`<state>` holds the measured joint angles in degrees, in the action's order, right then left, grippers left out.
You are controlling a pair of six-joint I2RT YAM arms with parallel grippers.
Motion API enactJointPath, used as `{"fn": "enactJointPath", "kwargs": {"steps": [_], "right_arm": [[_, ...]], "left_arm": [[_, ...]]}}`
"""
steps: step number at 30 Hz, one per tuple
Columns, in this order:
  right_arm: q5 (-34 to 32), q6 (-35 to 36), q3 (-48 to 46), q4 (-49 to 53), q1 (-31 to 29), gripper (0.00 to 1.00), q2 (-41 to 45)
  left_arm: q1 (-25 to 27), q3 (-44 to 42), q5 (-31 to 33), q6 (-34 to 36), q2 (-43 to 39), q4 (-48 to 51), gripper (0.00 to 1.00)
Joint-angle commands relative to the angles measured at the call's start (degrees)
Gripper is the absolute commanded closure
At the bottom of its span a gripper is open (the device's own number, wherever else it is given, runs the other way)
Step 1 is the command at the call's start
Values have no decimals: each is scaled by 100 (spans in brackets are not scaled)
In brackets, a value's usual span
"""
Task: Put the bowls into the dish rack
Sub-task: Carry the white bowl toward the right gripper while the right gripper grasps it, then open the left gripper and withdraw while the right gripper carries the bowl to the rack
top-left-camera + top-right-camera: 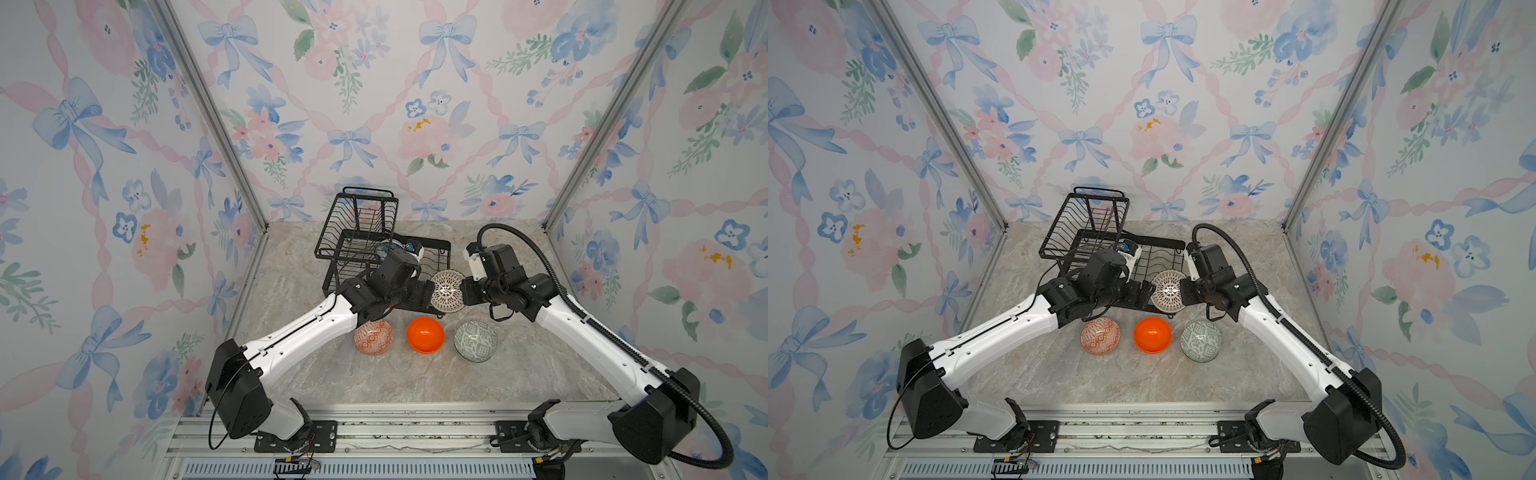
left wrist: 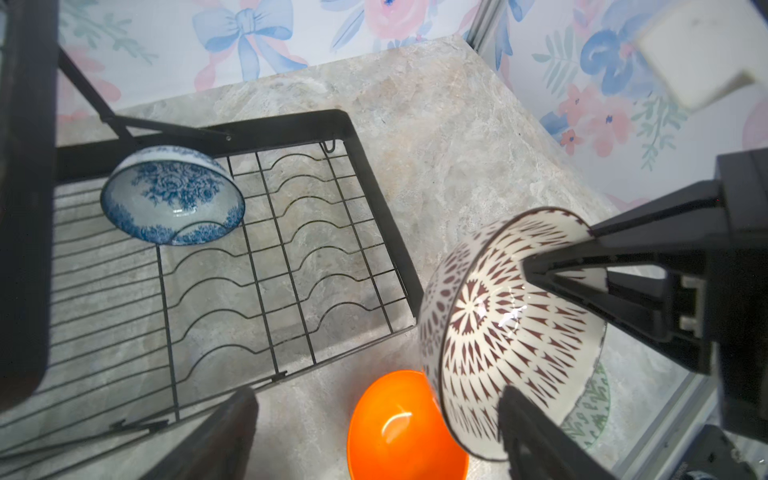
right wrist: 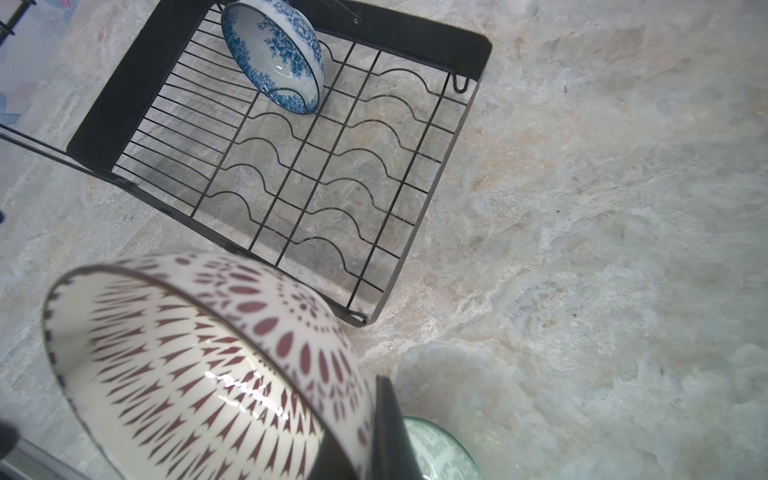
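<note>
The white-brown lattice bowl [image 1: 448, 291] [image 1: 1168, 291] hangs on edge above the front of the dish rack [image 1: 357, 224] [image 1: 1084, 224]. My right gripper [image 1: 463, 291] [image 3: 365, 436] is shut on its rim, one finger inside and one outside. My left gripper [image 1: 430, 291] [image 2: 378, 415] stands open at the bowl's opposite side, one finger beside the rim. A blue-white floral bowl [image 2: 172, 195] [image 3: 274, 54] leans in the rack's slotted tray [image 2: 374, 187]. In front stand the orange-white geometric bowl [image 1: 374, 336], the plain orange bowl [image 1: 425, 334] and the grey-green bowl [image 1: 476, 340].
The rack's upper basket [image 1: 1084, 216] rises at the back left of the tray. Floral walls close in the marble table [image 1: 415, 382] on three sides. Both arms reach in from the front corners and meet over the rack's front edge.
</note>
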<state>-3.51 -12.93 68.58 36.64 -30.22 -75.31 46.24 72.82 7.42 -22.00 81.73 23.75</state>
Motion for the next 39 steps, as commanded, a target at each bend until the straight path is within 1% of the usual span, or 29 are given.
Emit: {"fn": "enactJointPath", "kwargs": {"steps": [1,7,13,17,23,28,32,39], "right_arm": [[-723,400,174,-585,-71,100,-38],[-1605,997,265,-1495,-107,100,-310],[-2312,1574,320,-2507,-177,100,-783],[-2653,2006,330,-3265,-209,100,-1251],[-2925,2782,509,-4235,-131,100,-2126],[-2810,3027,876,-4527,73,100,-2787],[-2783,3279,1088,-4838,110,100,-3273],[-2947,3642,1449,-5402,99,100,-4050]], "left_arm": [[-168,-321,-122,-54,-474,-43,2],[-560,-1088,-176,-146,-1036,-26,2],[-1022,-1767,-209,-172,-1498,-29,2],[-1355,-2087,-407,-49,-1686,-29,2],[-1644,-2287,-752,332,-1805,-39,2],[-1788,-2324,-1009,535,-1928,-54,2],[-1885,-2351,-1236,659,-1929,-57,2],[-1995,-2369,-1530,749,-1820,-64,2]]}}
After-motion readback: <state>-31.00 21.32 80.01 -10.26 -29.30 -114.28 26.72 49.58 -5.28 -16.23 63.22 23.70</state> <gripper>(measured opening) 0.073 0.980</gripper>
